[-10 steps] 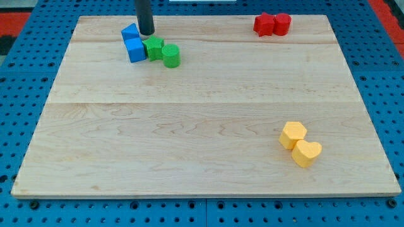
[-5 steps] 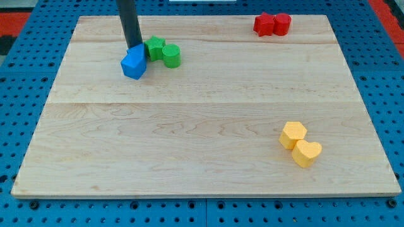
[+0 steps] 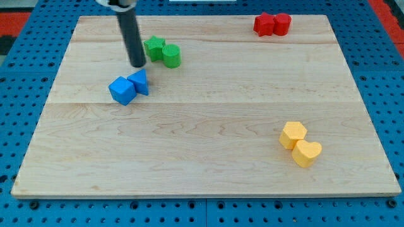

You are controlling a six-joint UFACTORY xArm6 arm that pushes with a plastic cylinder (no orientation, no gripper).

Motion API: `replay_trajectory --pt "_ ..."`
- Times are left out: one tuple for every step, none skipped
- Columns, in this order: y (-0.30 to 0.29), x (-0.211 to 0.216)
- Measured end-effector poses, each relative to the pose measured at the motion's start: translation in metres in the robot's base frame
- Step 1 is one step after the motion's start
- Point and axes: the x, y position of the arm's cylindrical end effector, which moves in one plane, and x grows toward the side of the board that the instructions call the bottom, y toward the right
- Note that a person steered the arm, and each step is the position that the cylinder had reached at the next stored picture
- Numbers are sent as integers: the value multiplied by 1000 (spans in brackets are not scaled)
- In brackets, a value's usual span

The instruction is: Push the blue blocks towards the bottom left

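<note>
Two blue blocks lie touching on the wooden board's upper left part: a blue cube (image 3: 122, 90) and, at its right, a blue triangular block (image 3: 141, 82). My tip (image 3: 138, 64) is just above the triangular block, toward the view's top, with a small gap between them. The dark rod rises from it toward the view's top.
A green star block (image 3: 153, 48) and a green cylinder (image 3: 171, 55) sit just right of my tip. Two red blocks (image 3: 272, 24) lie at the top right. Two yellow blocks (image 3: 300, 144) lie at the lower right. The wooden board (image 3: 208, 170) rests on a blue pegboard.
My tip has moved down and left from the board's top edge. The two blue blocks have slid toward the bottom, away from the green blocks.
</note>
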Motion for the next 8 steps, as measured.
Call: replay_trajectory --pt "28 24" --pt "-16 30" --pt "-43 56" --pt "-64 91" --pt "-73 105" --pt "-74 130" --pt "-74 152" --pt "-66 177"
